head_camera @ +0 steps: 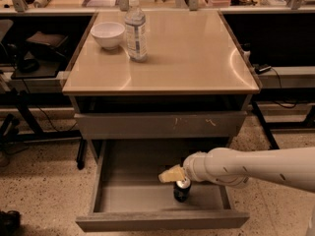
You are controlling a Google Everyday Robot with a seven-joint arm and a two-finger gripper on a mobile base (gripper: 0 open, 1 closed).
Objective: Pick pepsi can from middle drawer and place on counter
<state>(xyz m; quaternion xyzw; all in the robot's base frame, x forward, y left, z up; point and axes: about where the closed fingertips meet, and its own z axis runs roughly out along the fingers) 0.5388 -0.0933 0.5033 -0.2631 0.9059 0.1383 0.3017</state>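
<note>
The pepsi can (182, 191), small and dark with a silver top, stands upright on the grey floor of the open middle drawer (133, 183), right of its centre. My gripper (175, 176) reaches in from the right on a white arm and sits directly over the can's top, with a pale yellowish tip pointing left. Its top is partly hidden behind the wrist. The beige counter (182, 58) tops the cabinet above.
A clear water bottle (136, 28) and a white bowl (108, 34) stand at the counter's back left. A closed grey drawer front with light scratches (162, 125) overhangs the open drawer. Dark shelving and cables flank the cabinet on both sides.
</note>
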